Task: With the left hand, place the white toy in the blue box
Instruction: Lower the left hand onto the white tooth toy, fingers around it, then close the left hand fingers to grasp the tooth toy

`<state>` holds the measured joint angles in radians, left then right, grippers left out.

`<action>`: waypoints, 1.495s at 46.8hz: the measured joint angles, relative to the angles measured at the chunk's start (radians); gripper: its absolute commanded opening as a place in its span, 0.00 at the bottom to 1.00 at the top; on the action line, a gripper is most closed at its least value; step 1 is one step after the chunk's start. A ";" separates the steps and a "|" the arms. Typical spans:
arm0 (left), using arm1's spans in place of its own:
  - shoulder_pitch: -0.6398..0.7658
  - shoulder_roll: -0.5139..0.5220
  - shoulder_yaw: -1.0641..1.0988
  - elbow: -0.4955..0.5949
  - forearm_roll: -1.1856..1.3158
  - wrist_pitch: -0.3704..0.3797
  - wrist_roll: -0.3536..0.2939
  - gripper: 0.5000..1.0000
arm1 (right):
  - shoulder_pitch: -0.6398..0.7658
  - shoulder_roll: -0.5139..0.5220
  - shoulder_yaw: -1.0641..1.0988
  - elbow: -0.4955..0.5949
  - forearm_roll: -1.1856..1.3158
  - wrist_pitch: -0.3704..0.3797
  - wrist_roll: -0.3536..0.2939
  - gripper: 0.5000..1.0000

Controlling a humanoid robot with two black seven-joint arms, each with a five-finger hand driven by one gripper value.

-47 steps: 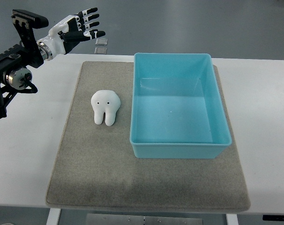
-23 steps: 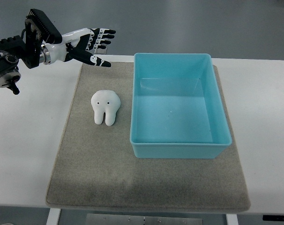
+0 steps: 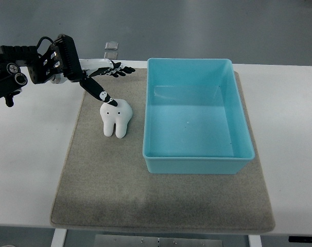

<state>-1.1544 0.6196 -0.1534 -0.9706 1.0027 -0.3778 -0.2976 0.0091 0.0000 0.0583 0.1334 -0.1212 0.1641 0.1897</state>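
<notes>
A white tooth-shaped toy with two black dot eyes lies on the grey mat, left of the blue box. The box is open-topped and empty. My left hand comes in from the left edge and hovers just above and behind the toy. Its fingers are spread and point right, and its thumb points down to the toy's top edge. The hand holds nothing. The right arm is not in view.
The mat lies on a white table. A small clear square object sits beyond the table's far edge, behind the hand.
My left hand has moved right and down from beyond the table's far left corner to just above the toy. The toy and the box have not moved.
</notes>
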 measured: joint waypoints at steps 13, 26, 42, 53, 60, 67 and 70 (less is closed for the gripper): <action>-0.007 0.000 0.001 -0.033 0.198 -0.001 -0.003 0.95 | 0.000 0.000 0.000 0.000 0.000 0.000 0.000 0.87; -0.007 -0.010 0.035 -0.040 0.245 -0.004 -0.003 0.95 | 0.000 0.000 0.000 0.000 0.000 0.000 0.000 0.87; -0.007 -0.017 0.048 -0.040 0.245 -0.003 -0.003 0.88 | 0.000 0.000 0.000 0.000 0.000 0.000 -0.001 0.87; -0.002 -0.031 0.068 -0.040 0.245 -0.001 -0.003 0.85 | 0.000 0.000 0.000 0.000 0.000 0.000 0.000 0.87; 0.001 -0.046 0.069 -0.039 0.245 -0.001 -0.003 0.75 | 0.000 0.000 0.000 0.000 0.000 0.000 0.000 0.87; -0.005 -0.046 0.070 -0.032 0.247 0.013 -0.002 0.51 | 0.000 0.000 0.000 0.000 0.000 0.000 0.000 0.87; -0.005 -0.046 0.071 -0.027 0.247 0.016 -0.001 0.43 | 0.000 0.000 0.000 0.000 0.000 0.000 0.000 0.87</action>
<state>-1.1593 0.5737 -0.0829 -0.9974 1.2498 -0.3617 -0.2987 0.0089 0.0000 0.0583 0.1335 -0.1212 0.1641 0.1896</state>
